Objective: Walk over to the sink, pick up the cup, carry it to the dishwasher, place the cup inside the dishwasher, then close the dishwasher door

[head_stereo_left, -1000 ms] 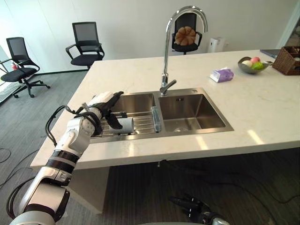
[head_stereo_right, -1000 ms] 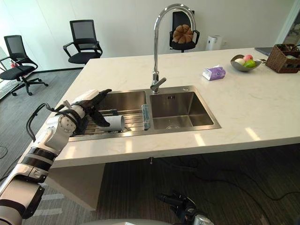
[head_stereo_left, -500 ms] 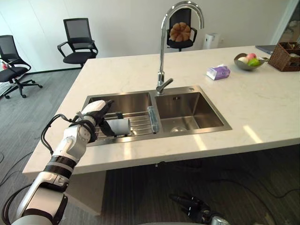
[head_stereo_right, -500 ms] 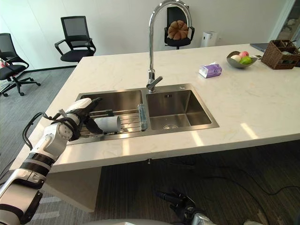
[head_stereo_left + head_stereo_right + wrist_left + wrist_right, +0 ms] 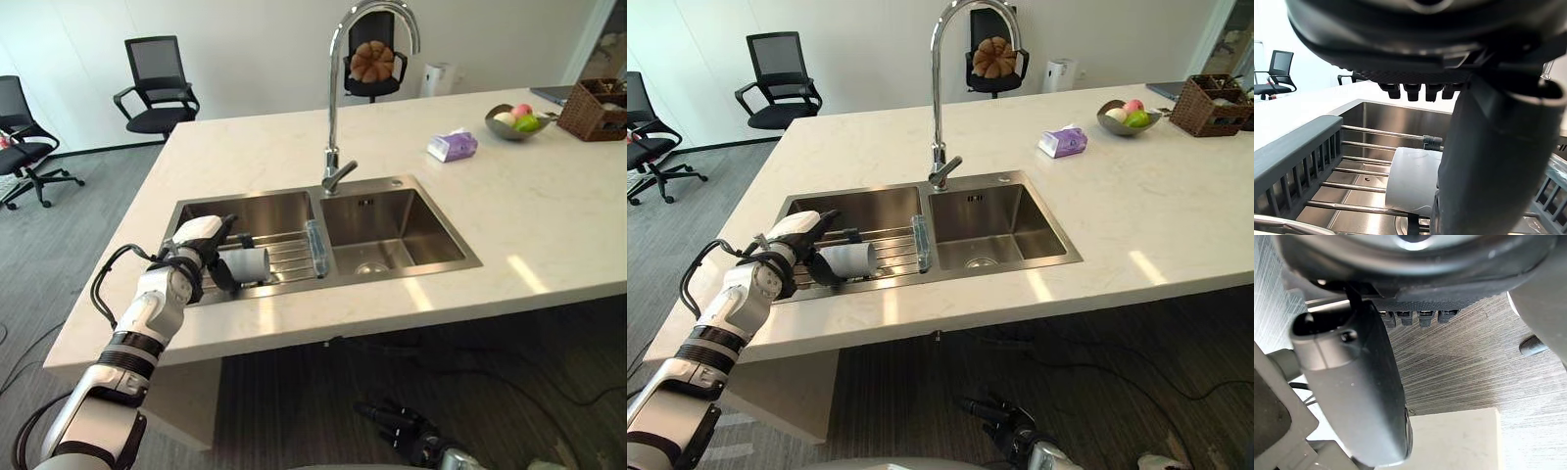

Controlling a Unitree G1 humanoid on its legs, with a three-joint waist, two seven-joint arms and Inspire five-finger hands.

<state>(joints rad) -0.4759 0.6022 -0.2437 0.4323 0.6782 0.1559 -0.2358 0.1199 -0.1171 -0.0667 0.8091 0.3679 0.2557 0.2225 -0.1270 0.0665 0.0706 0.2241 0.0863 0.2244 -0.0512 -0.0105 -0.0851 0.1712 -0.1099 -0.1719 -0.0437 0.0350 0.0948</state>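
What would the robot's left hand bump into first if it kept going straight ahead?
Most likely the cup, lying on its side on the rack in the left basin of the sink. The left hand points right at it, thumb beside it, so it looks very close.

The left hand (image 5: 196, 240) covered the end of the cup (image 5: 250, 262) nearest it, but its fingers were still spread, not gripping. Behind the right hand (image 5: 400, 427), the picture's edge cut off its wrist.
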